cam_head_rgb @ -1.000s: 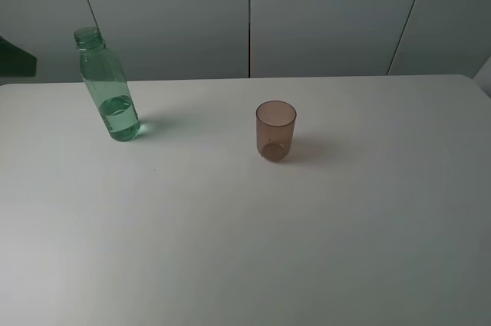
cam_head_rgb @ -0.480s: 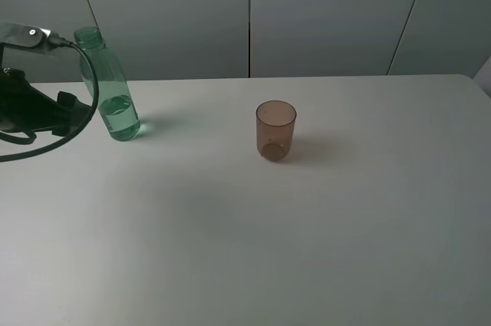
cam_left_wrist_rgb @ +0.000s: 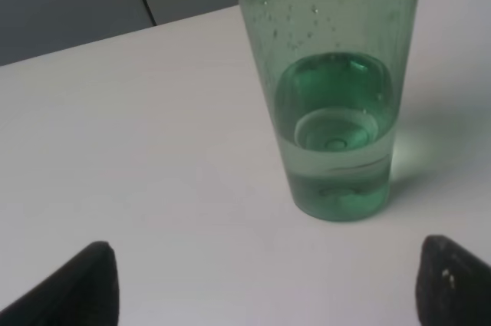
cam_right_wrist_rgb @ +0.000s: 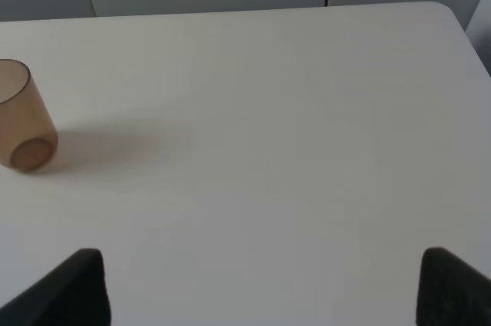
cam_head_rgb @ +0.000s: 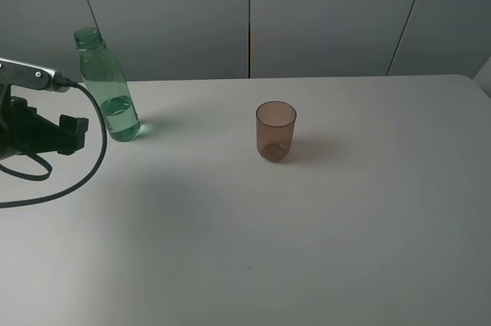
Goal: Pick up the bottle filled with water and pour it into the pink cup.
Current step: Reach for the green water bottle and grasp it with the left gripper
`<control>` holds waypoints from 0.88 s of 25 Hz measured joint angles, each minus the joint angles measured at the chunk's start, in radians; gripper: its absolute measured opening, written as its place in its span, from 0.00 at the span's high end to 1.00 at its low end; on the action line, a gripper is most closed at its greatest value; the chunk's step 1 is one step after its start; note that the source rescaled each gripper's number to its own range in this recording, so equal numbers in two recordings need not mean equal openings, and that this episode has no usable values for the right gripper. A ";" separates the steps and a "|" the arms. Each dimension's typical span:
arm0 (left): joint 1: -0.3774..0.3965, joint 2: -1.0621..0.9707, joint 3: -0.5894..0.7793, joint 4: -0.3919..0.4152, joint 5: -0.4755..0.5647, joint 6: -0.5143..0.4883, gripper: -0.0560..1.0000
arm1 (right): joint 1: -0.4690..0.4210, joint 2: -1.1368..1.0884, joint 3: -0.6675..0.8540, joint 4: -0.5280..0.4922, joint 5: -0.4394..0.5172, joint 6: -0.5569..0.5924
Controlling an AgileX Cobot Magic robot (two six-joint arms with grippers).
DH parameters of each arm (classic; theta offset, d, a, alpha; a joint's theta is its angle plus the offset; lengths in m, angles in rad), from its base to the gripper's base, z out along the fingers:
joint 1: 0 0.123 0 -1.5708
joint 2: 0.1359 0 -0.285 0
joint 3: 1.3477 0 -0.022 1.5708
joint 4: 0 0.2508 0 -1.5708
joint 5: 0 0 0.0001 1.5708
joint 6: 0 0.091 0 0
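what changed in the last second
The left gripper came in from the left edge and now sits open just short of the bottle, not touching it. Nothing was grasped. The bottle and cup stayed put.

The bottle [cam_head_rgb: 107, 92] is seen in transparent green, speckled inside with small bubbles. The cup [cam_head_rgb: 275, 131] is tinted a translucent brownish pink. The table [cam_head_rgb: 322, 234] is coloured plain white, the wall [cam_head_rgb: 330, 11] grey with dark seams. The left gripper [cam_left_wrist_rgb: 268, 303] and right gripper [cam_right_wrist_rgb: 261, 299] are finished in black.
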 joint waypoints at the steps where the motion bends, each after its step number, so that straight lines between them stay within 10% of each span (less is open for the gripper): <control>1: 0.000 0.017 0.000 0.017 -0.022 0.000 0.01 | 0.000 0.000 0.000 0.000 0.000 0.000; 22: 0.059 0.283 -0.006 0.184 -0.410 -0.069 0.01 | 0.000 0.000 0.000 0.000 0.000 0.000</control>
